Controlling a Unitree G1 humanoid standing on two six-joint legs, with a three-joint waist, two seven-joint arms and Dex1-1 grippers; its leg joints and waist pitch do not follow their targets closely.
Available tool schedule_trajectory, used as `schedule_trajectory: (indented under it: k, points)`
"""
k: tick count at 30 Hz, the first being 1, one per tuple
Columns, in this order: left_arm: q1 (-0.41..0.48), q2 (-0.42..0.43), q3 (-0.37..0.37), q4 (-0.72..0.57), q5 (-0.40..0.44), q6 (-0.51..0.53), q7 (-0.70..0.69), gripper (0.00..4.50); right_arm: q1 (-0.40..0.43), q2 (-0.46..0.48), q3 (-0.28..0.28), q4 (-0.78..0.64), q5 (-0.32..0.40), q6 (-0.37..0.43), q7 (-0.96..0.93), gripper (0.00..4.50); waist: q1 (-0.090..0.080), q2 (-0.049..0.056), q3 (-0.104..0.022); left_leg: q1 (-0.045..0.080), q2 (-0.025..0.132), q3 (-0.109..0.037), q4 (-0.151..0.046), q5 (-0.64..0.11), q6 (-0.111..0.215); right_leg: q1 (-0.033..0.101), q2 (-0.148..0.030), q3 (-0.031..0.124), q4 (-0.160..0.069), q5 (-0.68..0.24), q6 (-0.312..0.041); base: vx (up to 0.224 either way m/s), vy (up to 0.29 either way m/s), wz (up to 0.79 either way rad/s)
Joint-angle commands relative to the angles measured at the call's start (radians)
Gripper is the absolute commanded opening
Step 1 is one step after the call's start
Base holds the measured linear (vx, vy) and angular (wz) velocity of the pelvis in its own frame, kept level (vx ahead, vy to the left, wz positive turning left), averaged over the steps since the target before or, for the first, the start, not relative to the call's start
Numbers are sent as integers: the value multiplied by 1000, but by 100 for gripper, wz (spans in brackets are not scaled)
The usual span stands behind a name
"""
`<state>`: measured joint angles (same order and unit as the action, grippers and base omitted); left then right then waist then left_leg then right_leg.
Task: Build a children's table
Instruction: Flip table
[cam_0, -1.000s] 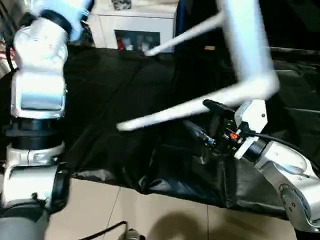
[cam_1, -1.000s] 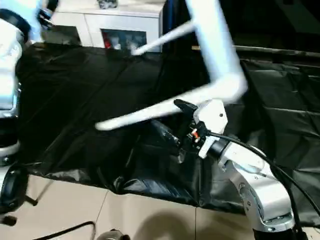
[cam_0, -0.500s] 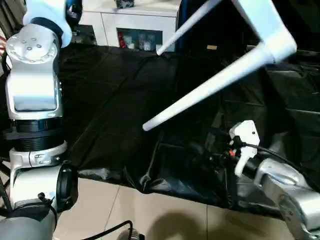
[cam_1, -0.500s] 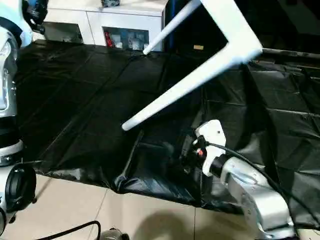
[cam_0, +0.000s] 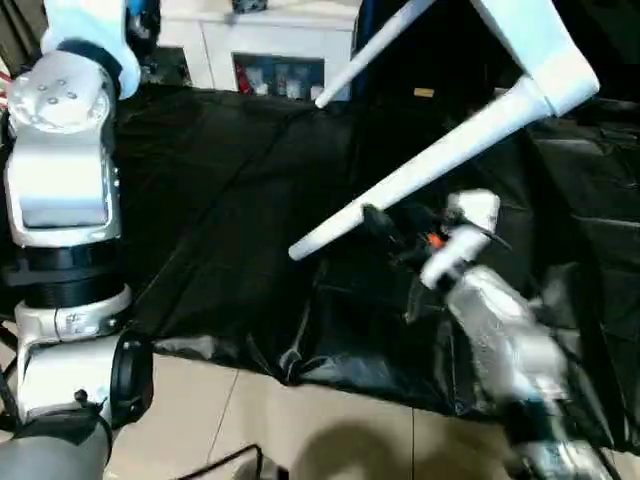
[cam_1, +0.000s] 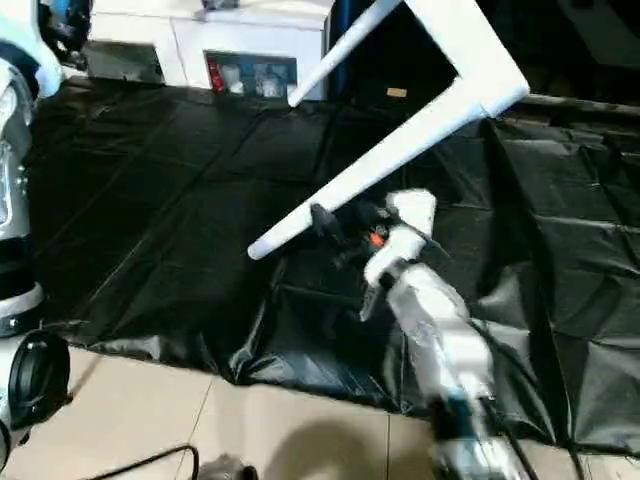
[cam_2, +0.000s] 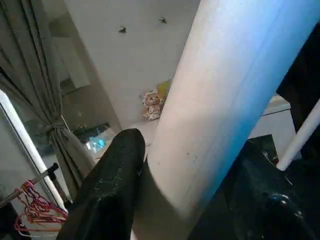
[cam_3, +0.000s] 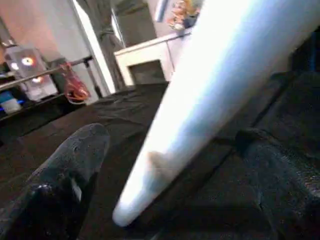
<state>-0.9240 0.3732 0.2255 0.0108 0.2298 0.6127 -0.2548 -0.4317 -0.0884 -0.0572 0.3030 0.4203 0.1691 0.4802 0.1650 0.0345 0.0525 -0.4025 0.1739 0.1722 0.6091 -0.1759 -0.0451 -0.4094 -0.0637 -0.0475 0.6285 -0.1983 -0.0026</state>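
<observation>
- While I am looking through the head views, the children's table is hanging tilted in the air, its white tubular leg slanting down toward the black sheet; my right gripper is nearest, just beside the leg's free end.
- Through the right wrist view, the jaws are standing wide, with the leg running lengthwise between them, ungripped.
- Through the left wrist view, my left gripper is clamping another thick white leg.
</observation>
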Motion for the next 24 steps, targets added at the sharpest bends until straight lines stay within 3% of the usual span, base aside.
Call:
schedule_trajectory:
  k: [1,5,9,17,24]
  points:
    - [3,-16,30,-21,-53,25,5,217,-49,12,-33,86,7,-44,4,450,-8,-14,-75,20,47,-20,-66,-104,34,46,-83,39,-63,-99,-215,0,0,0]
    - [13,-11,26,-26,-63,30,9,217,-135,36,-77,220,33,-98,16,422,-9,-12,-78,21,49,-19,-63,-90,40,45,-83,38,-56,-63,-223,0,0,0]
    - [19,-5,24,-28,-67,36,9,216,-183,41,-89,297,38,-135,48,378,-5,-19,-78,21,47,-16,-60,-66,57,46,-81,38,-54,-36,-229,0,0,0]
    - [31,1,26,-29,-71,37,12,216,-216,41,-99,364,55,-155,158,317,-6,-18,-76,22,50,-17,-64,-101,62,46,-82,36,-58,-80,-229,0,0,0]
    - [40,-1,22,-27,-78,39,20,215,-228,26,-94,376,73,-129,261,255,-4,-19,-78,22,51,-17,-62,-85,69,45,-82,35,-55,-56,-239,0,0,0]
